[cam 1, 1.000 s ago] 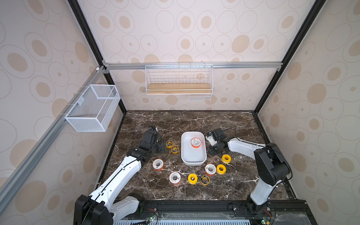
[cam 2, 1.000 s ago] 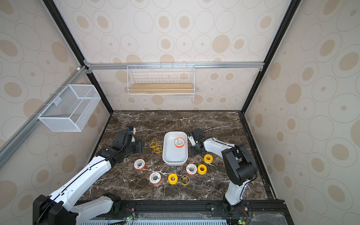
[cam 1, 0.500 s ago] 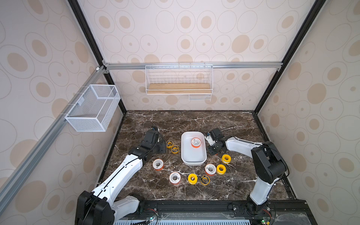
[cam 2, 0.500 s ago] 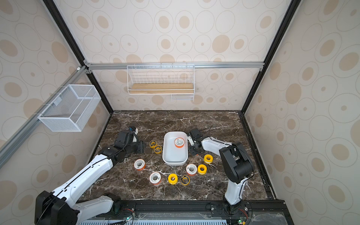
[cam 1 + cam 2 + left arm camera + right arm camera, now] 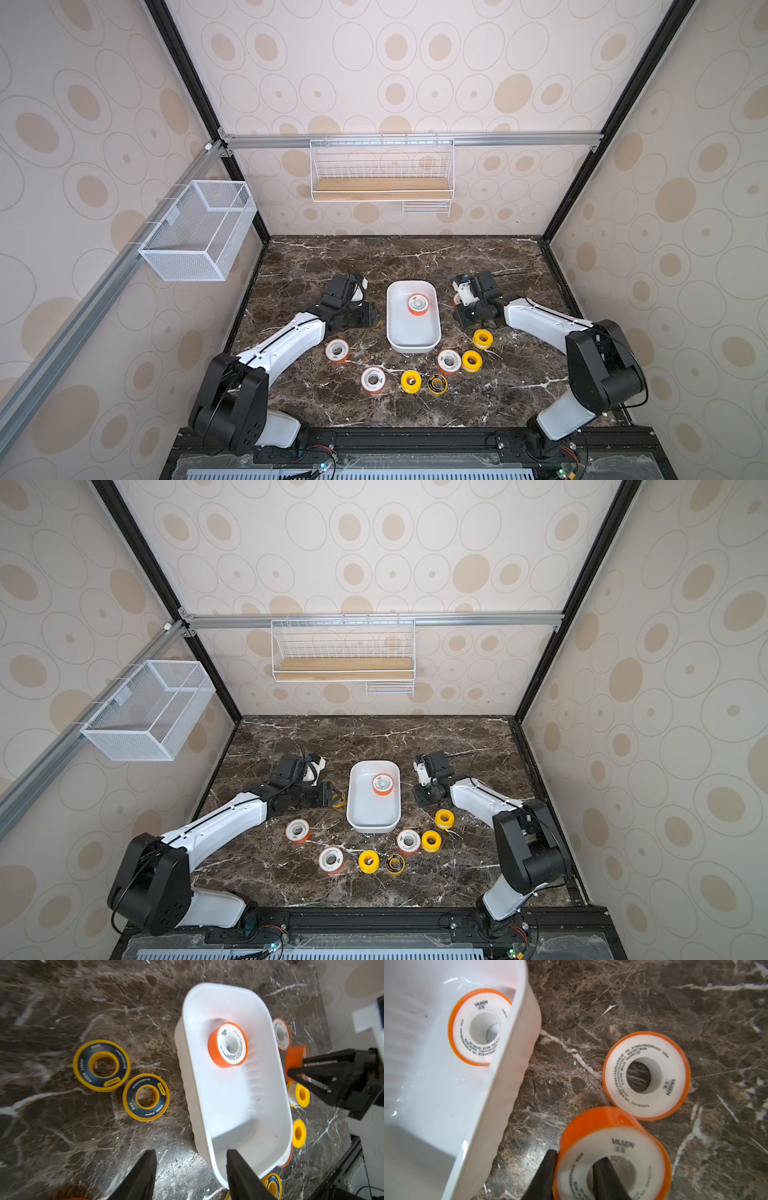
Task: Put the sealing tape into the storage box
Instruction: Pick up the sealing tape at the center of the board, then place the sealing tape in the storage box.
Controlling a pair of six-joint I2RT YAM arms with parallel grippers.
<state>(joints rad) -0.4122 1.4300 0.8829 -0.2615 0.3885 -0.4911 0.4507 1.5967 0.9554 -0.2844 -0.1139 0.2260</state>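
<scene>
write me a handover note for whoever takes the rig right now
Left claw: open, empty, beside the storage box, with two yellow-black spools ahead of it.
Right claw: shut on the held orange spool, one finger in its core, beside the box.
Done: one boxed orange spool.
Left: the held one, the loose orange spool next to it, the yellow-black pair, and seven front spools on the table around the box's near end.

White-shelled arms (image 5: 291, 336) with black joints, thin cables, black tapered pincer fingers (image 5: 141, 1178).
</scene>
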